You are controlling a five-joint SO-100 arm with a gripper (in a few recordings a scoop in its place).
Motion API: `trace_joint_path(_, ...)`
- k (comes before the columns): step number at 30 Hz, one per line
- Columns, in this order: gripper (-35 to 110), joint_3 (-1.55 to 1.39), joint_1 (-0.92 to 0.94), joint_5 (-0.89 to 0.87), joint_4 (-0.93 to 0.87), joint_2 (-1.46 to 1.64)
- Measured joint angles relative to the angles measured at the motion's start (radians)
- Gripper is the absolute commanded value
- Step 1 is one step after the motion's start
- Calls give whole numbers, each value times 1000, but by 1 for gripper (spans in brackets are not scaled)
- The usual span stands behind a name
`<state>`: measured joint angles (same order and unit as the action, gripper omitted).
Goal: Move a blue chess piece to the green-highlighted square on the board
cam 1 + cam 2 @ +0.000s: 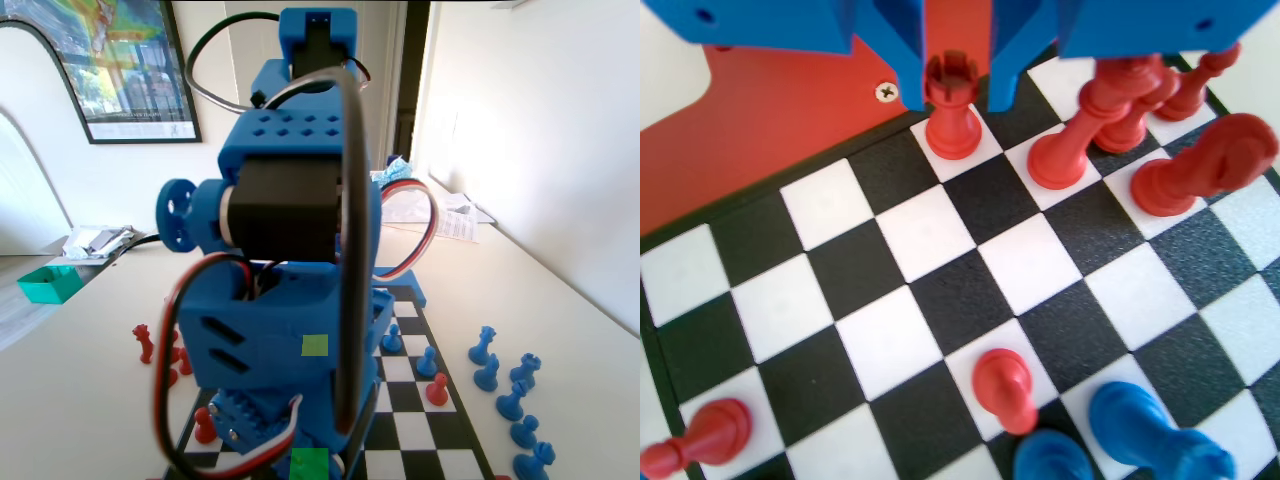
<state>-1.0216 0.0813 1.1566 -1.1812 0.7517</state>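
Observation:
In the wrist view my gripper is closing over the far corner of the board, its jaws flanking the head of a red rook that stands on a white square. A rounded blue piece, perhaps a pawn, and a larger blue piece sit at the bottom edge. In the fixed view the blue arm looms close and hides most of the board. The green-highlighted square shows at the bottom edge. Two blue pawns stand on the board's right side.
A paler lime square lies above the green one. Tall red pieces and a red knight crowd the wrist view's upper right. A red pawn stands mid-board, another at the lower left. Several blue pieces stand off the board's right.

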Motion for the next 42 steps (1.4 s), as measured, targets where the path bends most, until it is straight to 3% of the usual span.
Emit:
trace_joint_path(15, 1, 0, -3, 8, -5, 0)
trace_joint_path(24, 1, 44, -18, 17, -104, 18)
trace_joint_path(42, 1, -112, 26, 202, -331, 515)
